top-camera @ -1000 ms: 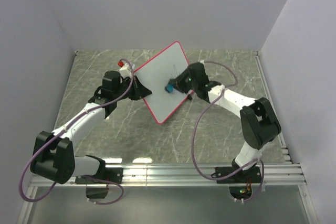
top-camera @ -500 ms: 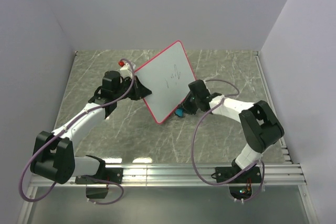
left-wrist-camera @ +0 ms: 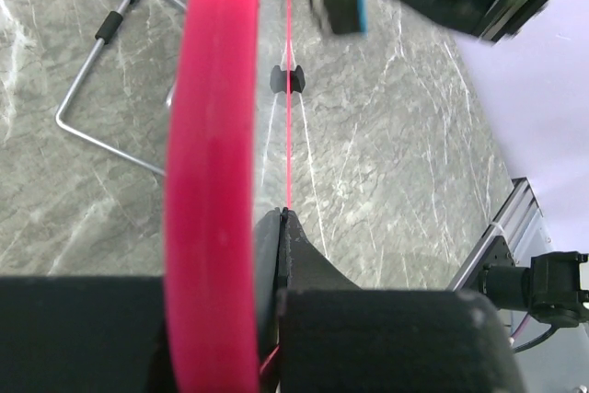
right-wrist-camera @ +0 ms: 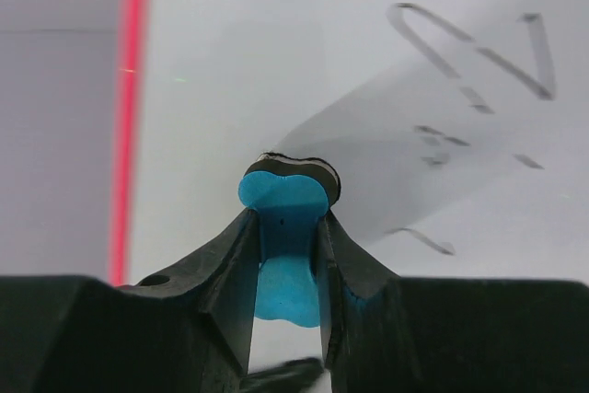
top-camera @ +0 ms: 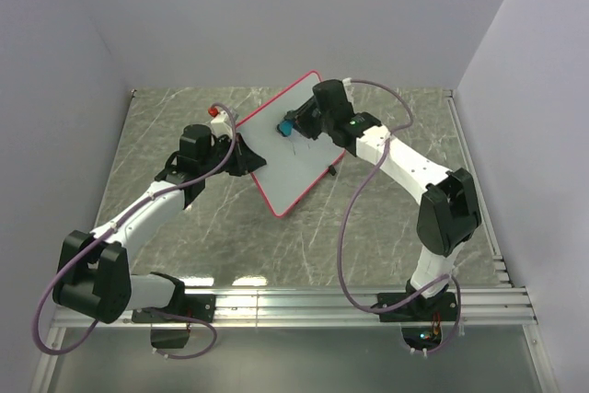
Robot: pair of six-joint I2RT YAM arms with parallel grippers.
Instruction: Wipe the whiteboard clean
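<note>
Mid-wipe here. The whiteboard [top-camera: 294, 149] is up off the table [top-camera: 166, 126], sitting just above the middle of the overhead view. The left gripper [top-camera: 247, 156] is pressed together on the red frame at the board's left edge. The left wrist view looks straight along that frame [left-wrist-camera: 213, 163], edge-on.

The right gripper [top-camera: 296, 124] reaches in from the upper right, pinching a blue eraser [top-camera: 286, 126] against the upper part of the white face. Its own wrist view shows it plainly: both fingers are tight on the eraser [right-wrist-camera: 285, 218], with the dark felt side turned to the board.

The job isn't finished. Black pen strokes [right-wrist-camera: 460, 52] show in the upper right of that wrist view, partly wiped and off to one side of the eraser. The next move looks like a sweep across to those strokes with the felt flat on the surface. Meanwhile the left gripper has to hold firm so the board doesn't swing away under the push.

As for how the board lies, its long axis appears to run from upper left to lower right in the overhead view. The writing face is tilted up toward the camera and the right arm. A small black foot [top-camera: 331, 170] shows on the lower-right short edge.
</note>
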